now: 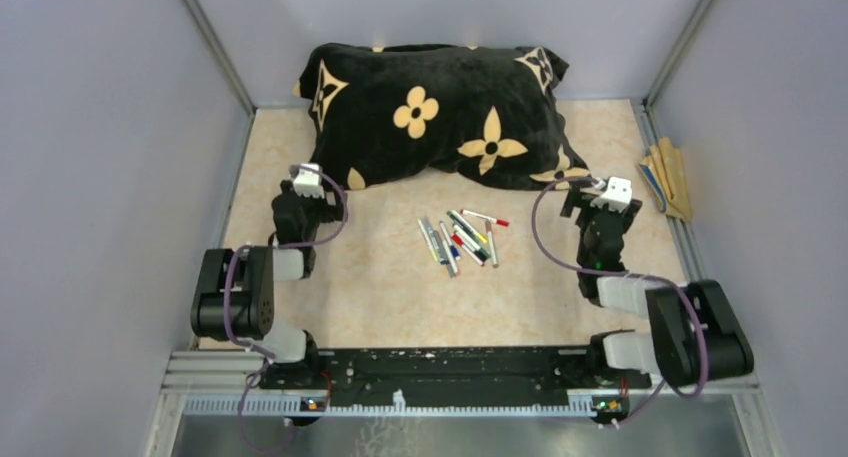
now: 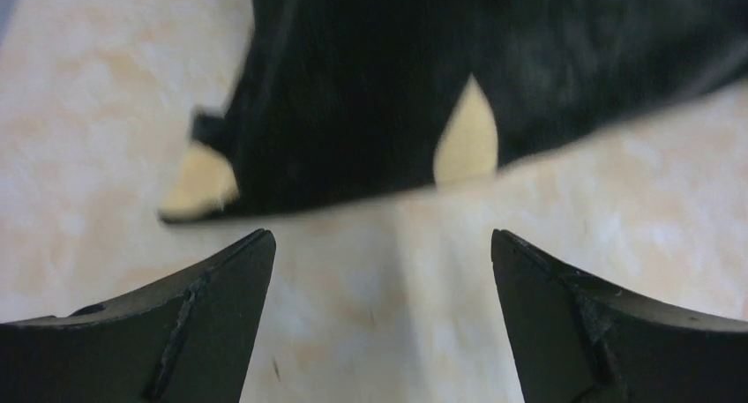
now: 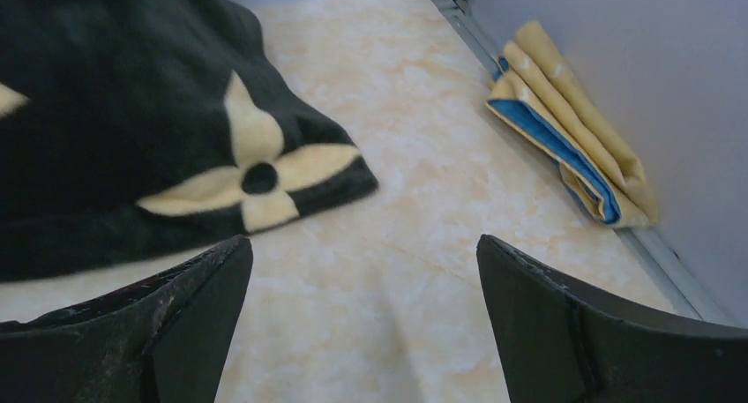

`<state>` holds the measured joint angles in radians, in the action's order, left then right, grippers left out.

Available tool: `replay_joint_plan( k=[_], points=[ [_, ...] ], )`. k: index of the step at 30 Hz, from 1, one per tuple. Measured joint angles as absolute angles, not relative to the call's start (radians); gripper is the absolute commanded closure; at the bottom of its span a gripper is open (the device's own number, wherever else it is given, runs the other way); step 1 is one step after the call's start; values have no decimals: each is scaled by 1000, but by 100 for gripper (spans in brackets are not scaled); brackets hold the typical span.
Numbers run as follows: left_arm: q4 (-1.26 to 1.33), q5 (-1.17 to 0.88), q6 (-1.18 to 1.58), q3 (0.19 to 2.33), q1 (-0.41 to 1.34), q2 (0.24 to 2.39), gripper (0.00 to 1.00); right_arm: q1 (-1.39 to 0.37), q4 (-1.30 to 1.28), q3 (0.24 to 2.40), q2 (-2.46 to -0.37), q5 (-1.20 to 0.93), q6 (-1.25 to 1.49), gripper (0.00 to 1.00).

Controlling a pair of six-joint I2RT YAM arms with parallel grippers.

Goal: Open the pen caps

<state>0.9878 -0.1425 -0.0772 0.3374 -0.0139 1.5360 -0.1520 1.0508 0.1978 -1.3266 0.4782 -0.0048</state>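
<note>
The left fingers [image 2: 207, 319] are spread wide over bare worktop [image 2: 379, 332], pointing at the edge of a black cushion [image 2: 370, 85] with tan flowers. The pens [image 1: 461, 239] lie in a loose cluster mid-worktop between the arms, well apart from both, with coloured caps [image 1: 502, 222] at their ends. The right fingers [image 3: 564, 332] are also spread and hold nothing, near a folded yellow-and-blue cloth [image 3: 564, 130] by the right wall.

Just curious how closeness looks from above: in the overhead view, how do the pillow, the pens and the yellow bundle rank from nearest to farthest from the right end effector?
1. The pillow: its corner lies just left of the right end effector.
2. The yellow bundle: to its right, by the wall.
3. The pens: farther left, mid-table.
</note>
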Motion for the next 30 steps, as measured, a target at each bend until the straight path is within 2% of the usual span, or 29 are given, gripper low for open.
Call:
replay_joint_plan(
  k=[5,10,13,17,23,27,30],
  points=[
    [518,-147,-116,730,-18,1526,1,-183,792,374,-1154,443,63,1],
    [125,-185,-178,1040,-25,1558,1,-178,622,505,-1058,252,212,1],
    [0,-224,-186,1042,-35,1536,1,-191,535,551,-1084,112,229,1],
    [-67,-310,-195,943,-42,1445,1,-282,376,662,-1209,17,187,2],
    [-116,-435,-223,927,-41,1352,1,-383,226,788,-1415,-114,107,16],
    [-148,-481,-245,929,-41,1345,1,-429,168,834,-1530,-172,52,30],
    [-180,-503,-258,929,-41,1345,1,-451,131,872,-1601,-208,14,32]
  ],
)
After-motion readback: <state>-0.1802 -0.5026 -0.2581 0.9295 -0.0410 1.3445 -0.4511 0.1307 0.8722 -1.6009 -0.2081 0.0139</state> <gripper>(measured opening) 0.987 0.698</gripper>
